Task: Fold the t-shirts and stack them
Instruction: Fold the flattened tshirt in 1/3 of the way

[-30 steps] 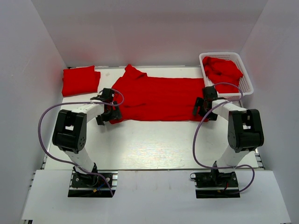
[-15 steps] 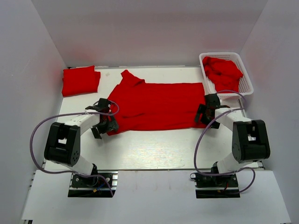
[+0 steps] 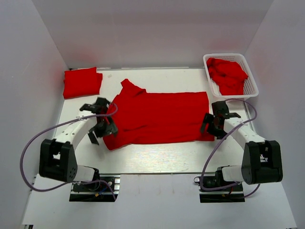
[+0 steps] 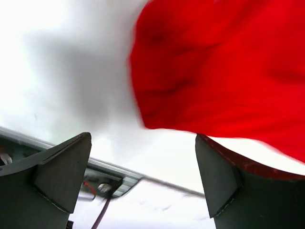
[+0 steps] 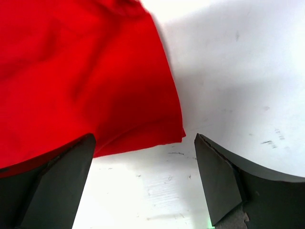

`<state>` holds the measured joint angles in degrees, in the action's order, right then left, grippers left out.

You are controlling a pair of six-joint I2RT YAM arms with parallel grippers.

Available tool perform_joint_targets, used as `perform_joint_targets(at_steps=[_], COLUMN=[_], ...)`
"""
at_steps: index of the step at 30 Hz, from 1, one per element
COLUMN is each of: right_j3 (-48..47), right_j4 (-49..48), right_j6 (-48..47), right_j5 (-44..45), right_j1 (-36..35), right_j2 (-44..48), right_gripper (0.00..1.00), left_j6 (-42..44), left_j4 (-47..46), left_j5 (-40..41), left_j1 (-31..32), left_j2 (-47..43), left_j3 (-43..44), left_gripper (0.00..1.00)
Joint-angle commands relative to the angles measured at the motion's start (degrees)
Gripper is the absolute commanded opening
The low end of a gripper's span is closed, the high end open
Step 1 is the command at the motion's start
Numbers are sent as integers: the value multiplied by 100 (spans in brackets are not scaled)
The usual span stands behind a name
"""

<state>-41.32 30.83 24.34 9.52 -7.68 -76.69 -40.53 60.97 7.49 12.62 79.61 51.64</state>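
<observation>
A red t-shirt (image 3: 157,117) lies spread flat across the middle of the table, collar end to the left. My left gripper (image 3: 101,129) is open at its near left corner; in the left wrist view the gripper (image 4: 143,176) holds nothing and the cloth (image 4: 219,67) lies just beyond the fingertips. My right gripper (image 3: 209,125) is open at the near right corner; in the right wrist view the gripper (image 5: 143,176) is empty, with the shirt's corner (image 5: 81,76) just ahead. A folded red t-shirt (image 3: 82,82) lies at the far left.
A white lattice basket (image 3: 251,86) stands at the far right corner with more crumpled red t-shirts (image 3: 228,74) in it. White walls enclose the table on three sides. The arm bases and their cables sit at the near edge.
Both arms have drawn back toward the near edge, and the spread shirt has slid nearer with them, its near edge now lower on the table.
</observation>
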Motion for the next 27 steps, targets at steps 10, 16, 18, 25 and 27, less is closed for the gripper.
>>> perform_joint_targets(at_steps=[10,16,18,25,27], right_j3=[-1282,-1309,-1291,-1247,-1194], right_j4=[284,275,257,266,231], right_j6=[-702,-658,-658,-658,-632], right_j5=[85,94,147,138,155], right_j1=[-5,-14,-14,12,-5], right_j2=[435,435,435,374,382], right_gripper=[90,90,90,90,90], left_j6=[1320,1118,1118,758,696], left_j4=[-1778,-2133,-2133,-2124,-2124], left_j5=[-1405,-1567,-1513,-1190,-987], left_j1=[74,240,241,416,416], left_j2=[-70,475,529,1170,1170], left_j3=[1323,911,805,734,734], left_gripper=[100,100,100,98,98])
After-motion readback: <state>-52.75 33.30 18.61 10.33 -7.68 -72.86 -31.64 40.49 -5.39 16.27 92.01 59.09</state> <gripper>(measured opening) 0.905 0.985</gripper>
